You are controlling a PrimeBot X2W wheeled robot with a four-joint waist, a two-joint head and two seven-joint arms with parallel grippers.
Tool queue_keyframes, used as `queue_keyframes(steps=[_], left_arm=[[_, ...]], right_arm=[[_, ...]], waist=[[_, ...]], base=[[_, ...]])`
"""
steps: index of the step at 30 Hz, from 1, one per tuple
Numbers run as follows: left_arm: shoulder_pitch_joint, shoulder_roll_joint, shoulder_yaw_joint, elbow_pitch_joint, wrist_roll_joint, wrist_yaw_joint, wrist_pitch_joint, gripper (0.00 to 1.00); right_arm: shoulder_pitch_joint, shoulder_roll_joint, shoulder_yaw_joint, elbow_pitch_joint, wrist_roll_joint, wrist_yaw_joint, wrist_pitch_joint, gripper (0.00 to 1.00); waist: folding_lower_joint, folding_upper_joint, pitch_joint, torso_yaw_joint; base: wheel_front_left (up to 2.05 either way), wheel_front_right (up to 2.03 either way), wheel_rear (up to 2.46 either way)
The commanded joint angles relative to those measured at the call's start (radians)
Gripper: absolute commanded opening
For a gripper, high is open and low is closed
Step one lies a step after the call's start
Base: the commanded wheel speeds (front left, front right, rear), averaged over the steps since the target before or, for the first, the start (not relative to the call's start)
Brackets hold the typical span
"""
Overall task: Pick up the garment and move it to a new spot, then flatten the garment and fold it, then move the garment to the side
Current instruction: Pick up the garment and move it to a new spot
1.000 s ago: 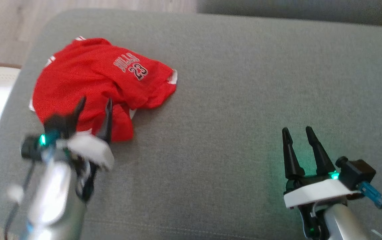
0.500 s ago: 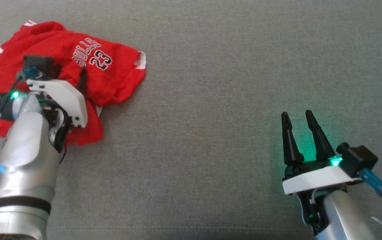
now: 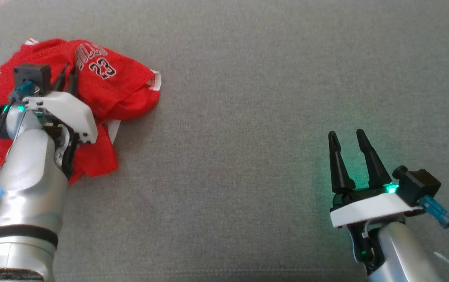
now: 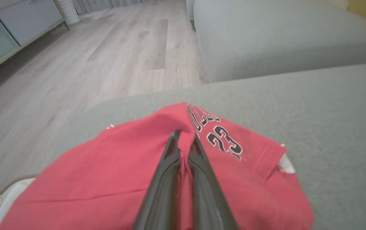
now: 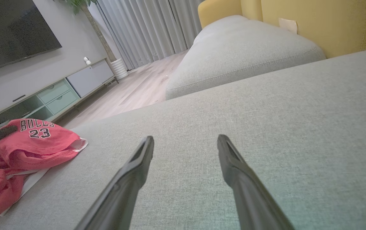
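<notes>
The red garment (image 3: pixel 122 91), likely soft and light, lies bunched at the grey cushion's (image 3: pixel 248 117) left edge. The left pincer (image 4: pixel 184 138) clenches its raised fold; the right pincer (image 3: pixel 345 136) gapes empty.

left arm: we reach our left gripper (image 3: pixel 69 74) forward, fingers pinched on the garment (image 3: pixel 122 90) | right arm: we hold our right gripper (image 3: pixel 346 137) low, fingers spread
</notes>
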Motion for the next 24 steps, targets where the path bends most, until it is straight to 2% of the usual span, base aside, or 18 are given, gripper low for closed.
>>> queue_keyframes(steps=[1,6,13,18,24], left_arm=[[-0.039,0.035,0.027,-0.052,-0.007,0.011,-0.043,0.0],[-0.031,0.018,0.021,-0.124,-0.01,0.011,-0.089,0.0],[0.036,-0.023,0.002,-0.339,-0.021,0.0,-0.101,0.0],[0.097,-0.062,-0.034,-0.469,-0.031,-0.013,-0.102,0.0],[0.128,-0.111,-0.09,-0.557,-0.062,-0.024,-0.088,0.0]], right_arm=[[-0.008,-0.005,0.026,-0.024,0.006,-0.001,-0.011,1.0],[0.009,-0.005,0.02,-0.014,0.012,-0.001,-0.011,1.0],[0.035,-0.005,0.023,-0.006,0.028,-0.001,-0.011,1.0],[0.043,-0.005,0.029,-0.006,0.036,-0.001,-0.011,1.0],[0.039,-0.005,0.036,-0.011,0.039,-0.001,-0.011,1.0]], waist=[[-0.0001,0.0,-0.033,-0.001],[-0.0001,0.0,-0.081,0.002],[-0.0001,0.0,-0.143,-0.004],[-0.0001,0.0,-0.162,-0.03],[-0.0001,0.0,-0.158,-0.086]], base=[[0.0,0.0,0.0],[0.0,0.0,0.0],[0.0,0.0,0.0],[0.0,0.0,0.0],[0.0,0.0,0.0]])
